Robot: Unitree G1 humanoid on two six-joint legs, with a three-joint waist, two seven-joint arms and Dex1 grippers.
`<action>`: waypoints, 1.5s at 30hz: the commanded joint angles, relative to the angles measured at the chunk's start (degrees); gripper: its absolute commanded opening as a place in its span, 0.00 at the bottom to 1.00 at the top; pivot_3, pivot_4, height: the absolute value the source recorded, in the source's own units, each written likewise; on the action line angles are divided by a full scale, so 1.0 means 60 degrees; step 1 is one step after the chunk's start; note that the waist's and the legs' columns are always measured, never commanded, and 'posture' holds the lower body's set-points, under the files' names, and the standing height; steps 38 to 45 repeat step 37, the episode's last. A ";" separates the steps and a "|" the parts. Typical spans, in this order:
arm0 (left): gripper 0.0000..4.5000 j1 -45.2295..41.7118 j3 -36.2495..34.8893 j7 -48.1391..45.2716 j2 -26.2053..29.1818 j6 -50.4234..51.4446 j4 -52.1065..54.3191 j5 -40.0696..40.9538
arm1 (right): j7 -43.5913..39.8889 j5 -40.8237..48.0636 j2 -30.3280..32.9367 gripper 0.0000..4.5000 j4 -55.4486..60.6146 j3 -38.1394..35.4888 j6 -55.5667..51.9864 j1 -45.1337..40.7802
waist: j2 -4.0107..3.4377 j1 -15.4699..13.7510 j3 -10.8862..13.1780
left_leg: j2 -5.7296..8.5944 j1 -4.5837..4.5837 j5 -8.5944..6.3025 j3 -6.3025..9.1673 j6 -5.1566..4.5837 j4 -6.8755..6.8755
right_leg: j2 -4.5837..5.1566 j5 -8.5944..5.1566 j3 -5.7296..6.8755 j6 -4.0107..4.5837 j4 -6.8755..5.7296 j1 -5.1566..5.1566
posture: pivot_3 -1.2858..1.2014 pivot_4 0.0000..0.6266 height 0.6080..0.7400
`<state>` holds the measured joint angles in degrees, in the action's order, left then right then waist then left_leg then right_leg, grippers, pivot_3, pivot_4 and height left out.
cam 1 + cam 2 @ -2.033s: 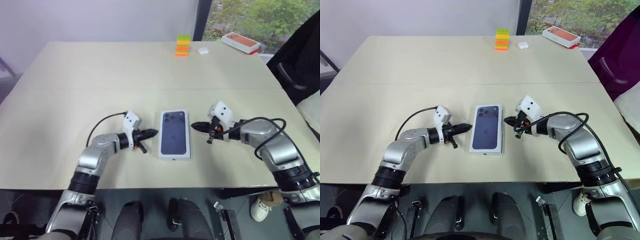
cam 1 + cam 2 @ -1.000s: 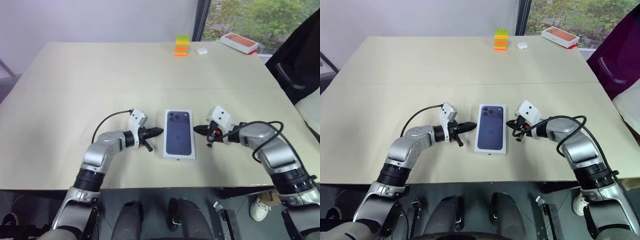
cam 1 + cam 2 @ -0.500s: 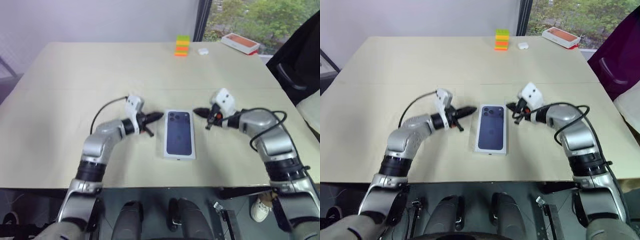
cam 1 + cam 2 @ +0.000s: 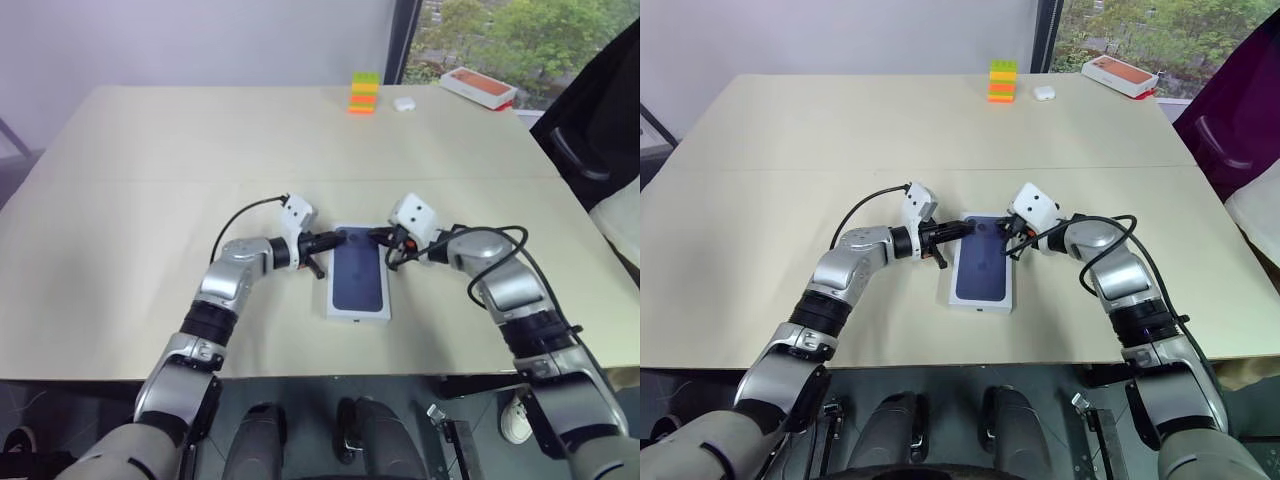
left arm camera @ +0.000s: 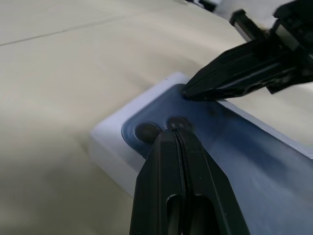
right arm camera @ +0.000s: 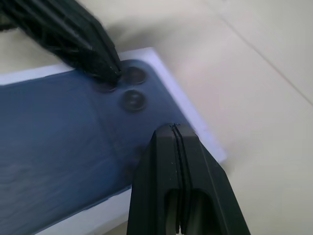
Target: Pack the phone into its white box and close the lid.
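1. Beige table (image 4: 150,150); window (image 4: 500,40) behind its far right corner.
2. Lid (image 4: 358,280) lies at the table's centre-front.
3. Left gripper (image 4: 335,240) and right gripper (image 4: 374,235), both closed, empty, tips over the lid's far end.

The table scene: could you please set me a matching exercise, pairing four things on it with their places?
Things:
1. lid
2. left gripper
3. brick stack
4. orange-topped box

Places:
A. far right corner of the table
B. shut, tip over the lid's far end
C. near middle of the table, picture side up
D. far edge, beside a small white case

Pairs: 1-C, 2-B, 3-D, 4-A
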<state>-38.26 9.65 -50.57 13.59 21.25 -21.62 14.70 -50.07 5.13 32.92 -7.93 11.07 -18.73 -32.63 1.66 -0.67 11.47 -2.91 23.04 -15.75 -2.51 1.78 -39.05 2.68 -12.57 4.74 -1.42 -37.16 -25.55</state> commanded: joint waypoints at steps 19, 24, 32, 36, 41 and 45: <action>0.65 0.2427 -0.2409 -0.1740 0.3325 0.0855 0.3519 0.1940 | -0.2224 0.3706 0.1425 0.40 0.2155 -0.2378 -0.2044 0.1230 | -0.0011 -0.0004 0.0000 | -0.0004 -0.0083 -0.0023 -0.0007 -0.0028 0.0026 | -0.0003 -0.0017 -0.0013 -0.0017 0.0016 0.0065 | 0.52 0.24 1.00; 1.00 0.2614 -0.3323 -0.2237 0.4636 0.0544 0.3137 0.1995 | -0.2900 0.3685 0.1879 0.98 0.1541 -0.2897 -0.1113 0.0974 | -0.0015 -0.0014 0.0002 | -0.0002 -0.0078 -0.0023 -0.0017 -0.0028 0.0026 | 0.0003 -0.0020 -0.0014 -0.0021 0.0022 0.0059 | 0.52 0.24 1.00; 1.00 0.3323 -0.4094 -0.2279 0.5341 -0.0066 0.2581 0.2012 | -0.3870 0.3535 0.2379 0.99 0.1148 -0.3063 0.0164 0.1423 | -0.0017 -0.0009 0.0004 | -0.0004 -0.0078 -0.0023 -0.0023 -0.0028 0.0030 | 0.0007 -0.0027 -0.0017 -0.0031 0.0024 0.0056 | 0.52 0.24 1.00; 1.00 0.3978 -0.4441 -0.2289 0.5345 -0.0559 0.2790 0.2016 | -0.4182 0.3532 0.2529 0.99 0.1062 -0.3087 0.0513 0.1601 | -0.0018 0.0007 0.0005 | -0.0008 -0.0080 -0.0024 -0.0032 -0.0028 0.0036 | 0.0008 -0.0023 -0.0021 -0.0025 0.0024 0.0049 | 0.52 0.24 1.00; 1.00 0.4139 -0.4453 -0.2232 0.5401 -0.0774 0.2815 0.1855 | -0.4219 0.3523 0.2547 0.99 0.1053 -0.3098 0.0601 0.1659 | -0.0018 0.0007 0.0005 | -0.0008 -0.0080 -0.0024 -0.0034 -0.0028 0.0036 | 0.0008 -0.0023 -0.0021 -0.0025 0.0023 0.0048 | 0.52 0.24 1.00; 1.00 0.4139 -0.4453 -0.2232 0.5401 -0.0774 0.2815 0.1855 | -0.4219 0.3523 0.2547 0.99 0.1053 -0.3098 0.0601 0.1659 | -0.0018 0.0007 0.0005 | -0.0008 -0.0080 -0.0024 -0.0034 -0.0028 0.0036 | 0.0008 -0.0023 -0.0021 -0.0025 0.0023 0.0048 | 0.52 0.24 1.00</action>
